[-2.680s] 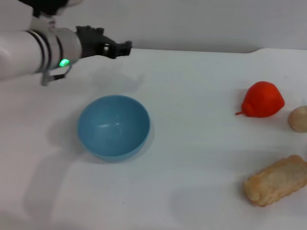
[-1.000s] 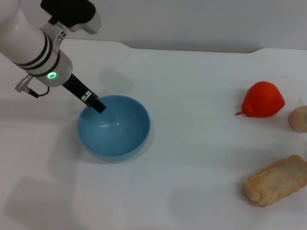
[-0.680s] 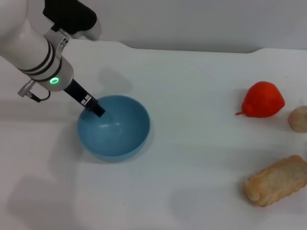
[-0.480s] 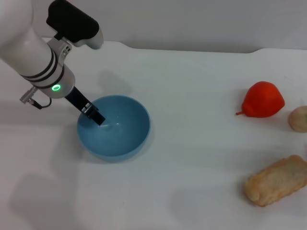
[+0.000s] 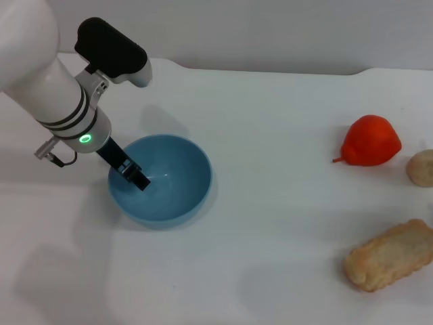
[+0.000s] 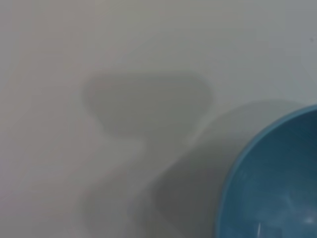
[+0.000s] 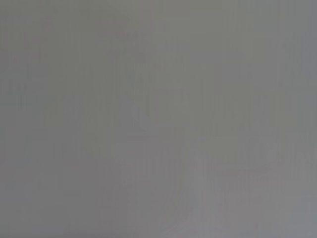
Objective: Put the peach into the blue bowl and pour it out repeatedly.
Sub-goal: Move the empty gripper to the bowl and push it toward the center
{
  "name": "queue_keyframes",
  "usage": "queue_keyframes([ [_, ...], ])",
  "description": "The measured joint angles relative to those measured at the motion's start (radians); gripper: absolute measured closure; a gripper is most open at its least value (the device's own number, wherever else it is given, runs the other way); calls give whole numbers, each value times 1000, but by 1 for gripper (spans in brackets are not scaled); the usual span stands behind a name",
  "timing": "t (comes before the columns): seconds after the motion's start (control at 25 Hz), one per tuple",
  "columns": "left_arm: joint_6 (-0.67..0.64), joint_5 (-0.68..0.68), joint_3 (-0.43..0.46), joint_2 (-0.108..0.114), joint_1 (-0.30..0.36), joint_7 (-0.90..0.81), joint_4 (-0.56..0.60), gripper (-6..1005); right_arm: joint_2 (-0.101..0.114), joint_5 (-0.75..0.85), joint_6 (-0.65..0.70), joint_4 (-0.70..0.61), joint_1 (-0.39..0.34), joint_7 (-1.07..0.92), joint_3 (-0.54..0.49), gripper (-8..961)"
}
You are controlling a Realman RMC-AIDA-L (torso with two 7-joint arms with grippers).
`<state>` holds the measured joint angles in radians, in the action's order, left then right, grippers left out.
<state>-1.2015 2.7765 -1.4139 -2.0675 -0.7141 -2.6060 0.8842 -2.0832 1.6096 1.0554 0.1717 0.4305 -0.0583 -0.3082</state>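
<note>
**Left pincer dips inside the blue bowl**

At lower right of the head view, a rough, tan oblong bread-like piece (image 5: 390,254) lies on the smooth white table (image 5: 270,223). Left of centre sits the blue bowl (image 5: 177,177), round, glossy light-blue plastic with a deep hollow. The left pincer (image 5: 134,177) reaches steeply down over its left rim into the bowl; whether it is spread or pressed together cannot be told. At right rest a red pointed fruit (image 5: 369,141) and a beige lump (image 5: 421,168). The peach shows in no view.
</note>
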Motion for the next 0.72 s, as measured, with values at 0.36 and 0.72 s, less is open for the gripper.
queue_keyframes([
  [0.36, 24, 5, -89, 0, 8, 7, 4, 336, -1, 3, 0, 0, 0, 0, 0, 247],
  [0.72, 71, 8, -158, -3, 5, 0, 12, 567, 0, -1, 0, -1, 1, 1, 0, 246],
])
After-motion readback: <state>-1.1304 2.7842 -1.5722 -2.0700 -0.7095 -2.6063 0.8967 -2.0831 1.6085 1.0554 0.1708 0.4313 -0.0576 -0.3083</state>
